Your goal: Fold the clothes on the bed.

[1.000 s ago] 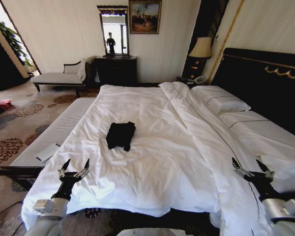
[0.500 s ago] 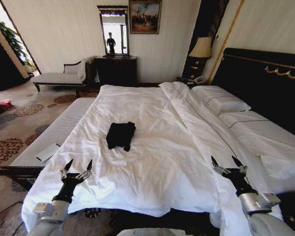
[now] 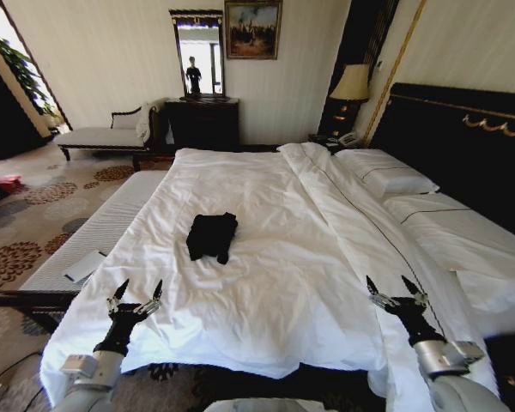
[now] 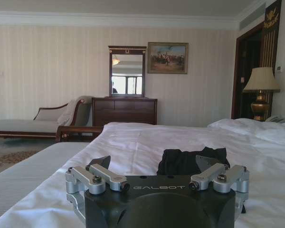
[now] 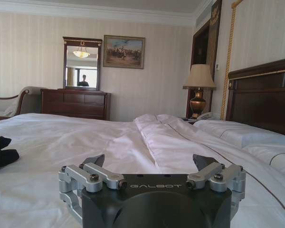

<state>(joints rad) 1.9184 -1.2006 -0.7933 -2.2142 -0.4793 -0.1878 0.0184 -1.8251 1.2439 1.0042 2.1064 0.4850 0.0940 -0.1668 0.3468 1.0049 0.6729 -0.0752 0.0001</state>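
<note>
Head view: the black T-shirt (image 3: 211, 236) lies in a compact bundle on the white duvet of the bed (image 3: 283, 283), left of the bed's middle line and well apart from both arms. The left end effector (image 3: 134, 296) hovers over the near left corner of the duvet, fingers spread, grasping nothing. The right end effector (image 3: 396, 290) hovers over the near right part of the duvet, fingers likewise spread and empty. Nothing lies on the duvet between either end effector and the T-shirt. A striped cushioned bench (image 3: 90, 236) runs along the bed's left side with a flat white item (image 3: 84, 265) on it. Pillows (image 3: 386, 176) sit before the dark headboard (image 3: 463, 146). A lamp (image 3: 352, 86) stands at the far right; a dresser (image 3: 203, 120) with a mirror (image 3: 197, 53) and a chaise (image 3: 107, 133) line the far wall.

Left wrist view: the left end effector (image 4: 156, 164) is released, its fingertips apart. The T-shirt (image 4: 190, 160) lies straight beyond it on the duvet, partly hidden behind one fingertip. The dresser (image 4: 124, 110), mirror (image 4: 127, 71), painting (image 4: 167, 58) and lamp (image 4: 260, 90) stand behind.

Right wrist view: the right end effector (image 5: 149, 164) is released, with bare duvet ahead. An edge of the T-shirt (image 5: 1, 149) shows at the frame's margin, well apart. The headboard (image 5: 261, 97) and lamp (image 5: 199, 88) flank the pillows.
</note>
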